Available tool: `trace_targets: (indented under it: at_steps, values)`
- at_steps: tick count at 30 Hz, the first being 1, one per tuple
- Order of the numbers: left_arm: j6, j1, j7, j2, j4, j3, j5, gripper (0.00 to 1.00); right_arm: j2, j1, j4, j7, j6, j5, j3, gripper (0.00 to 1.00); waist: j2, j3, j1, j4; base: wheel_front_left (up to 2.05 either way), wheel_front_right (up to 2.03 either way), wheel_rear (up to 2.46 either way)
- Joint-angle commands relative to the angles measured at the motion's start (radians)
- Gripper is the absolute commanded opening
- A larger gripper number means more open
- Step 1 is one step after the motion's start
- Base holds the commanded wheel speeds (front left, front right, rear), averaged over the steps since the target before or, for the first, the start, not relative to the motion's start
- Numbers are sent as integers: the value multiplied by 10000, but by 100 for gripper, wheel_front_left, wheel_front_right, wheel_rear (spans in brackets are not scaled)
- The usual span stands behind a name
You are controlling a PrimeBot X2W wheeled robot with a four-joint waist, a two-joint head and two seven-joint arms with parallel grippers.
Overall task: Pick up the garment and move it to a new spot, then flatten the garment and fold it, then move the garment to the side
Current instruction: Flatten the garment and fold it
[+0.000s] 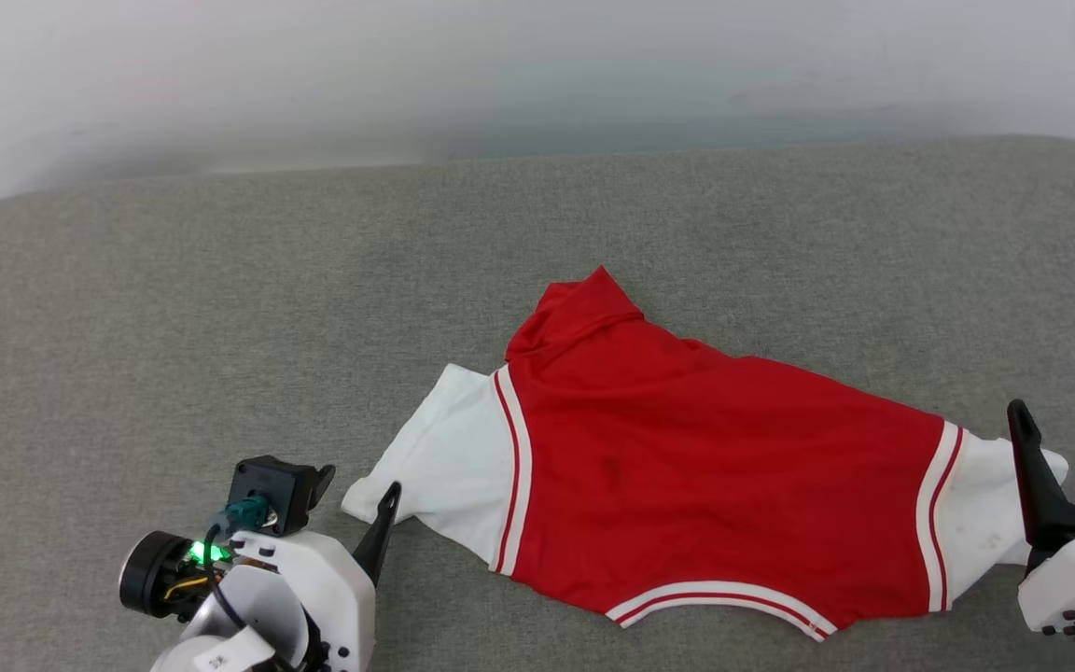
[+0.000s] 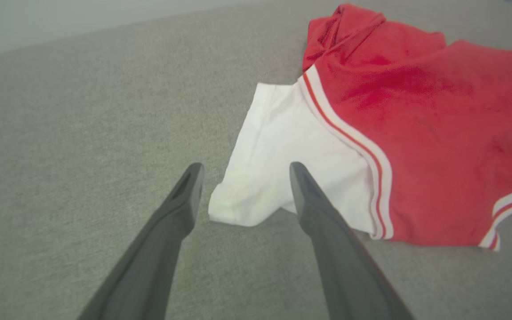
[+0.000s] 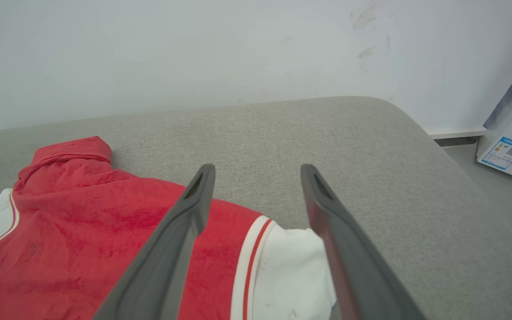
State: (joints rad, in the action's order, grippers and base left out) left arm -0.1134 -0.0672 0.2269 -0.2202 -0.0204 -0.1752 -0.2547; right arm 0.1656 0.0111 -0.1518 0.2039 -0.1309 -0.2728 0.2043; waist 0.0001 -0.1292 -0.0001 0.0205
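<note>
Red garment (image 1: 715, 467) between left pincer (image 1: 358, 485), right pincer (image 1: 1058, 413)

Holding left gripper (image 2: 246, 166) wide open, splaying both dark fingers (image 2: 162, 231) apart and pinching nothing. Angling it forward and down from the lower left of the head view, tilting the tips up and slightly rightward. Showing pale left wrist (image 1: 304, 579) there, with a green light (image 1: 206, 551) glowing on it. Hovering right gripper (image 1: 1057, 408) at the lower right, likewise spreading its fingers wide, clasping nothing, pointing the tips up. Tucking white right wrist (image 1: 1069, 569) against the picture's edge.
</note>
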Motion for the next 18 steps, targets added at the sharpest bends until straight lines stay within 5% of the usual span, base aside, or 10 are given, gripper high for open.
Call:
trace_targets:
  at_steps: [1,6,18]
  values:
    - [83,-197,663,-193,-109,-64,126,100,31,64,11,-77,3,49,-13,100,-1,-195,1,148,0,0,0]
    - [533,-434,2678,-404,-124,-35,138,100,-76,52,143,-231,3,136,-129,100,-1,-557,1,370,0,0,0]
    - [612,-764,4236,-857,-575,-232,261,100,-134,-304,527,-585,3,203,-259,100,-1,-1391,1,746,0,0,0]
